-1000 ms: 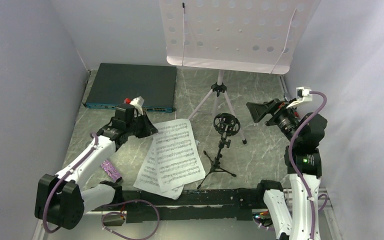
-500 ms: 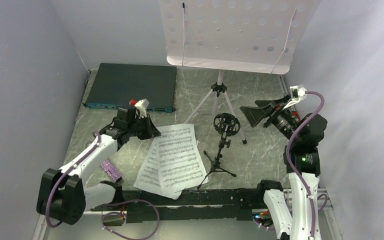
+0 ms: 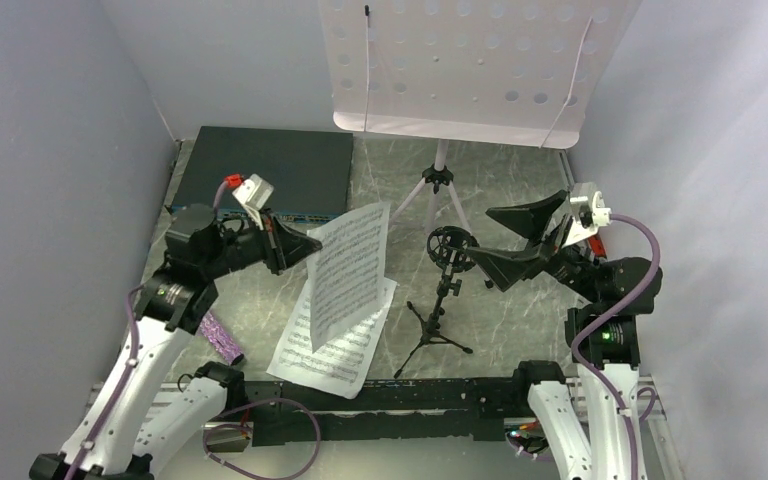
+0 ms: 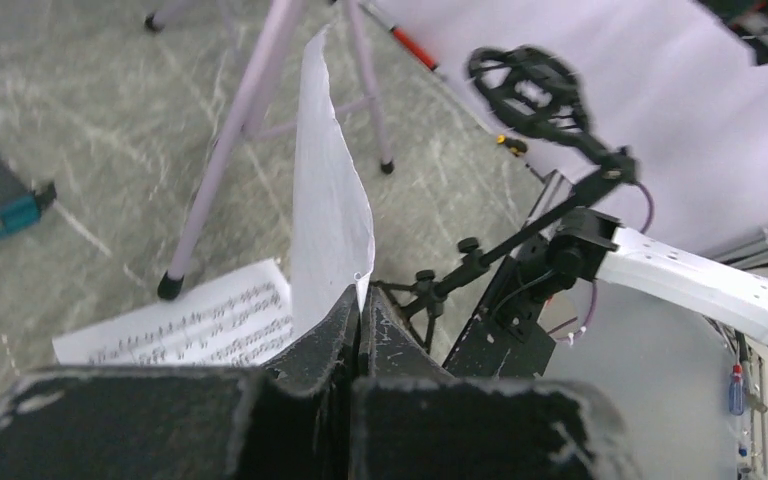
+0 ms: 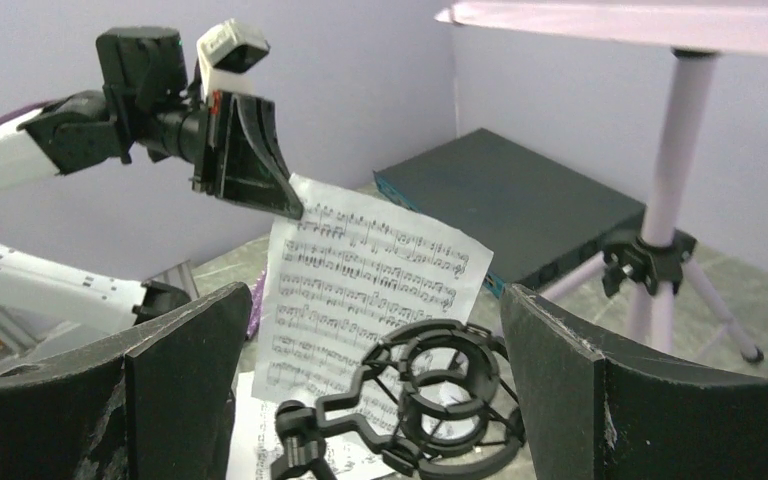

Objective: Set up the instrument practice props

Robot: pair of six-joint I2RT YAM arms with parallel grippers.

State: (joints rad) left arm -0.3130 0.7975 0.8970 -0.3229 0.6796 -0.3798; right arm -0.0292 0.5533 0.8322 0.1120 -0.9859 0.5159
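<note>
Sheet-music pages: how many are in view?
2. One page hangs pinched in the left gripper; the other page lies flat on the table below it. A third underneath cannot be ruled out.

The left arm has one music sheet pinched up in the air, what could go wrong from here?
1. The left jaws pinch the white printed sheet-music page only near one corner; it hangs limp and may slip or tear.
2. Swinging toward the pale lilac perforated music stand, it could brush the small black tripod mic stand and tip it.
3. The open right jaws sit close to that stand's ring mount; a stray move might knock it.
</note>
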